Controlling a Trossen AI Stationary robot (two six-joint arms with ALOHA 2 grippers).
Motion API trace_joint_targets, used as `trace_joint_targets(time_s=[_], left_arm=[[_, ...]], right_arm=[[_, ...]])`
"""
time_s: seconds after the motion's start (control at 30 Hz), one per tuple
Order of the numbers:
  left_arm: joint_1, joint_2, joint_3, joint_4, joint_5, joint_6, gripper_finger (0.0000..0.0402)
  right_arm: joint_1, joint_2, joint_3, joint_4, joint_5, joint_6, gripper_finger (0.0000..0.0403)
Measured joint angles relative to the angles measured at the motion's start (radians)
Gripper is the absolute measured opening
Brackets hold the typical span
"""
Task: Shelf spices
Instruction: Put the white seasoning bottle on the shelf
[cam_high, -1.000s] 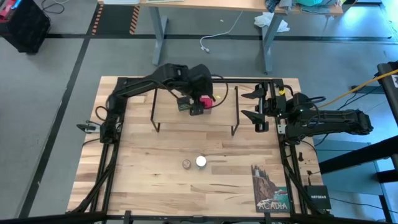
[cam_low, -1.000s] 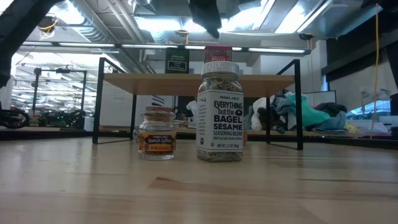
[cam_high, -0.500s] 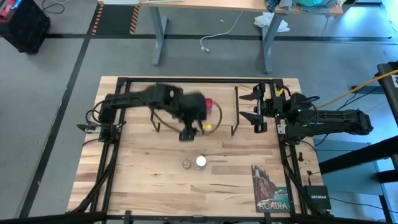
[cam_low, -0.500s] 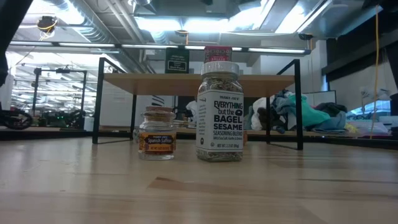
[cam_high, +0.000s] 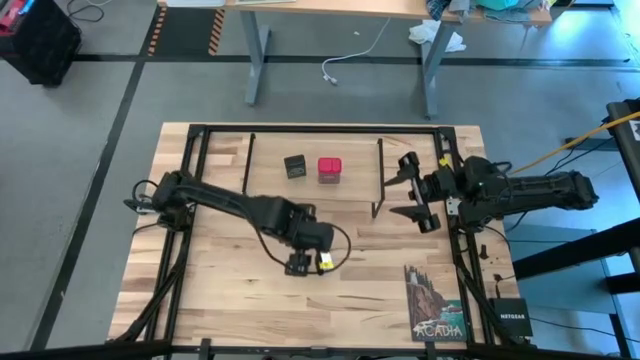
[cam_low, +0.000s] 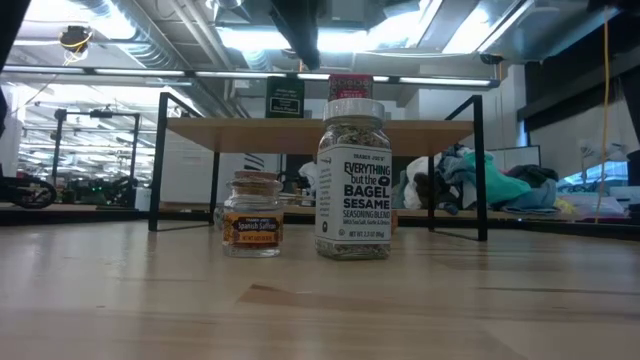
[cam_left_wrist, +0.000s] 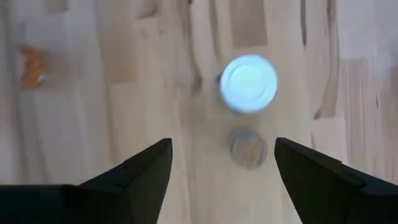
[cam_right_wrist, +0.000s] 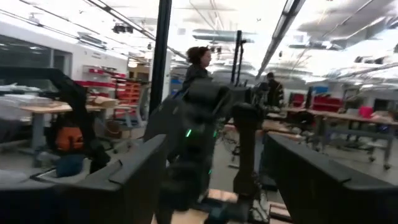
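Spices: your dark tin (cam_high: 295, 166) and red tin (cam_high: 329, 168) now sit on the shelf (cam_high: 270, 187). Your left gripper (cam_high: 308, 265) has swung down, jaws wide and empty, over the white-capped jar (cam_left_wrist: 249, 83) and tan jar (cam_left_wrist: 248, 147) on the tabletop (cam_high: 220, 290). Right gripper (cam_high: 412, 189) waits open beside the shelf.

Likely robotics lab: exposed ceiling ducts (cam_low: 180, 40), workbenches (cam_right_wrist: 43, 112), people (cam_right_wrist: 198, 62) standing behind.
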Motion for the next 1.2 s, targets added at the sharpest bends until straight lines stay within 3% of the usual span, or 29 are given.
trace_joint_targets(time_s=[0.2, 0.4, 0.67, 1.2], left_arm=[[-0.018, 0.001, -0.112, 0.189, -0.055, -0.018, 0.0276], [-0.012, 0.001, -0.121, 0.311, -0.007, -0.018, 0.0276], [-0.013, 0.033, -0.121, 0.339, 0.038, -0.04, 0.0276], [-0.014, 0.122, -0.121, 0.326, 0.024, -0.049, 0.0276]], right_arm=[[0.087, 0.0, 0.0, 0.02, 0.121, -0.047, 0.0278], [0.101, 0.0, 0.0, 0.03, 0.166, -0.047, 0.0278], [0.101, 0.0, 0.0, 0.03, 0.168, -0.047, 0.0278], [0.1, 0.0, 0.0, 0.036, 0.169, -0.047, 0.0278]])
